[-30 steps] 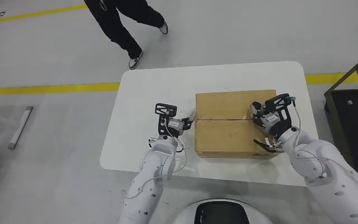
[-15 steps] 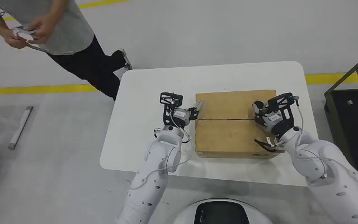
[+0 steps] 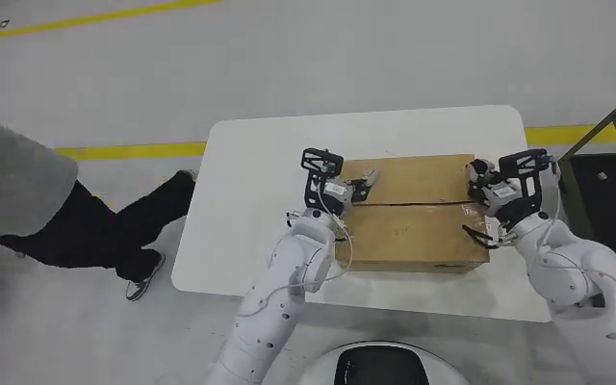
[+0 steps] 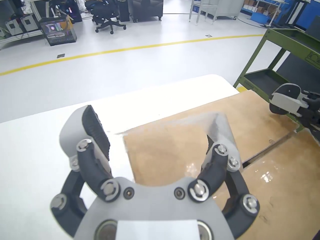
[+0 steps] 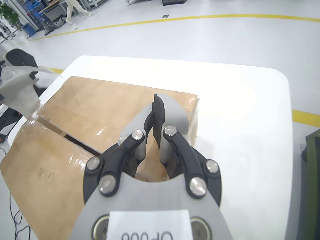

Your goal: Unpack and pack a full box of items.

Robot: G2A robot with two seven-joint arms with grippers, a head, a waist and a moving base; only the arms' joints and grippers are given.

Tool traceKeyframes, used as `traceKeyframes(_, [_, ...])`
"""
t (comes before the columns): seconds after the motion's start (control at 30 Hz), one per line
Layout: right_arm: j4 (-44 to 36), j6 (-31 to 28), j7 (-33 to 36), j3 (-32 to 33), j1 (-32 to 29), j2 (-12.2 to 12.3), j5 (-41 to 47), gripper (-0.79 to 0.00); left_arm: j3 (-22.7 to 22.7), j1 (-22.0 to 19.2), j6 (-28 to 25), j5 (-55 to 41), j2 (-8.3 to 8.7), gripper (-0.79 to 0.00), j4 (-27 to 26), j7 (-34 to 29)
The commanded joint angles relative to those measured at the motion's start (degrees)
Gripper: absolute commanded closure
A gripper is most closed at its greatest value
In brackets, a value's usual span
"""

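A closed brown cardboard box (image 3: 409, 217) lies on the white table (image 3: 260, 192), its two top flaps meeting at a seam (image 3: 414, 203) that gapes slightly. My left gripper (image 3: 363, 181) is open and hovers over the seam at the box's left end; in the left wrist view the gripper (image 4: 153, 116) has its fingers spread wide above the box top (image 4: 175, 146). My right gripper (image 3: 476, 180) is at the box's right end. In the right wrist view this gripper (image 5: 157, 102) is shut above the right edge of the box (image 5: 100, 103), with nothing visible between the pads.
A green metal cart (image 3: 589, 183) stands just off the table's right side, also seen behind the box as a green cart (image 4: 287, 51). Bare tabletop lies left of the box and along the far edge (image 5: 225, 81).
My left gripper has moved right, from beside the box's left edge to over its top. The right gripper has shifted right, from over the box top to its right end.
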Motion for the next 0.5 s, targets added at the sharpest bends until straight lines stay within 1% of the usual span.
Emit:
traceKeyframes(0.0, [-0.5,0.4,0.1,1.8,-0.7,0.1,0.6,0.000,0.9,-0.3,-0.4,-0.2,-0.30,-0.785,0.5,0.1])
traceKeyframes(0.47, [-0.4,0.9,-0.5,11.7,-4.4,0.5,3.1,-0.006,7.3,-2.5,-2.7,-1.3,-2.77,-0.785,1.9,-0.2])
